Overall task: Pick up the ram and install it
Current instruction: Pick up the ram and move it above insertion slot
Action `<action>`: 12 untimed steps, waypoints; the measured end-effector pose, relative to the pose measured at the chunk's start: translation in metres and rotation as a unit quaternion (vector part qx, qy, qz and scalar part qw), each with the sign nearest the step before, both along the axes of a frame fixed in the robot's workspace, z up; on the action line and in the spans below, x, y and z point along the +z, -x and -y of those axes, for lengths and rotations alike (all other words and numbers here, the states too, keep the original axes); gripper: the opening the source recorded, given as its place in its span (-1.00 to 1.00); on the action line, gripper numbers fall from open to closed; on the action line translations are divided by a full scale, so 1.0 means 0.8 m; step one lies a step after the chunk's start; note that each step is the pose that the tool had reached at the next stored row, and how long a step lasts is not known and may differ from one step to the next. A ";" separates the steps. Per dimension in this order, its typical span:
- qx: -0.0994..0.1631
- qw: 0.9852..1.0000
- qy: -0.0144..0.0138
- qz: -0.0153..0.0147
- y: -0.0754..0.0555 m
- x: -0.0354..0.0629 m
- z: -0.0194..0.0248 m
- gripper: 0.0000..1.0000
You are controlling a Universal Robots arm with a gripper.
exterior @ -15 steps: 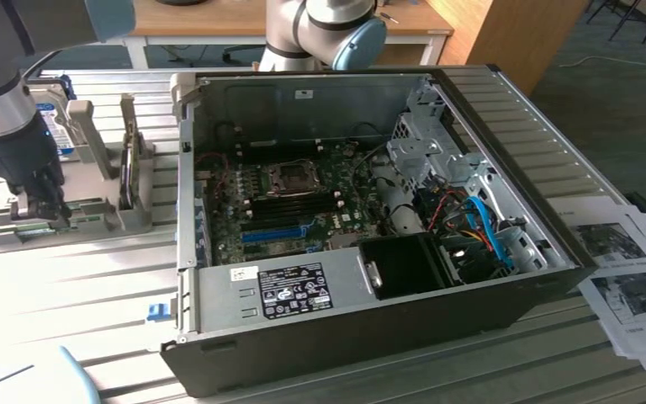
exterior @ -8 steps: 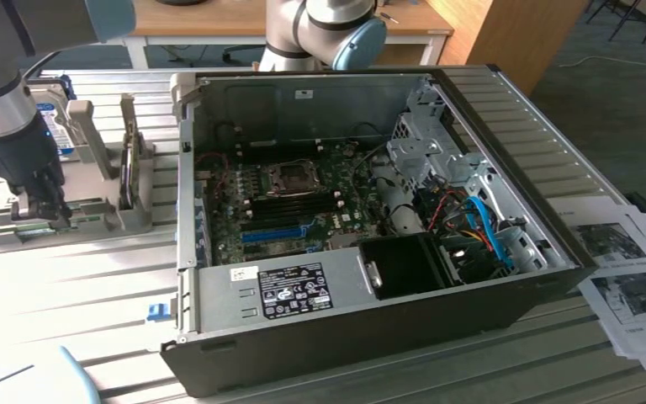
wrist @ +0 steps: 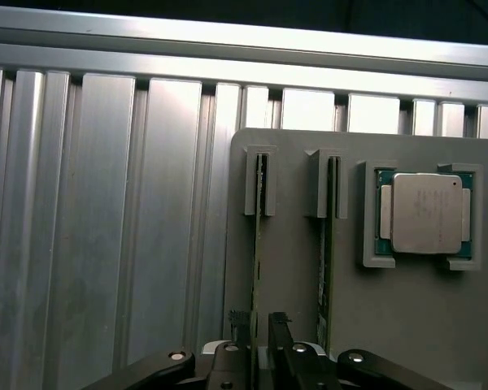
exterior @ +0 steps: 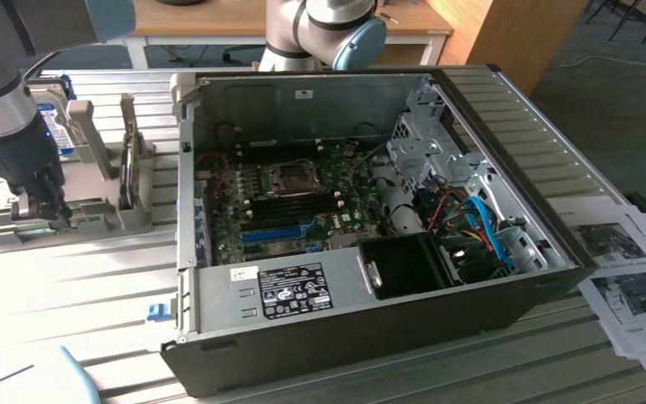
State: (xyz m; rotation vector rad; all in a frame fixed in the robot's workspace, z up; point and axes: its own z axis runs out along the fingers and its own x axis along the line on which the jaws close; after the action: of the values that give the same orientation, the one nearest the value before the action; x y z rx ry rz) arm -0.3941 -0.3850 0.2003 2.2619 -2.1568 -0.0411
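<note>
- Far left of the exterior frame: the arm hangs in from the upper left corner pretty much vertical. Its wrist points straight down, and the pincer is dipped into a grey holder on the slatted tabletop.
- The wrist cam gives what that angle can't. The pincer is spread, with its fingers either side of the ram, which stands on edge in a slot of the holder. Can't tell if the pads actually touch it, but it doesn't look clamped.
- Also from the wrist cam: a second stick stands in the neighbouring slot. Past that, a CPU lies flat in its own pocket.
- Back in the exterior shot, a hard drive with a blue label is propped at the far end of the holder, partly hidden by the arm.
- Middle of the frame: the open PC case with the motherboard exposed, well apart from the pincer.
- Right edge: some printed sheets lie on the tabletop just beside the case.
</note>
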 end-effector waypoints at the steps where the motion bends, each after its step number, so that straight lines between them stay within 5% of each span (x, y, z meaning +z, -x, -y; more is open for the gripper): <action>1: 0.000 1.000 0.000 0.000 0.000 0.000 0.0000 -0.55; 12: 0.000 1.000 0.000 0.000 0.000 0.000 0.0000 -0.78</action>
State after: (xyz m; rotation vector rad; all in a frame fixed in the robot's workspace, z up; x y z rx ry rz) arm -0.3941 -0.3849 0.2003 2.2619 -2.1568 -0.0411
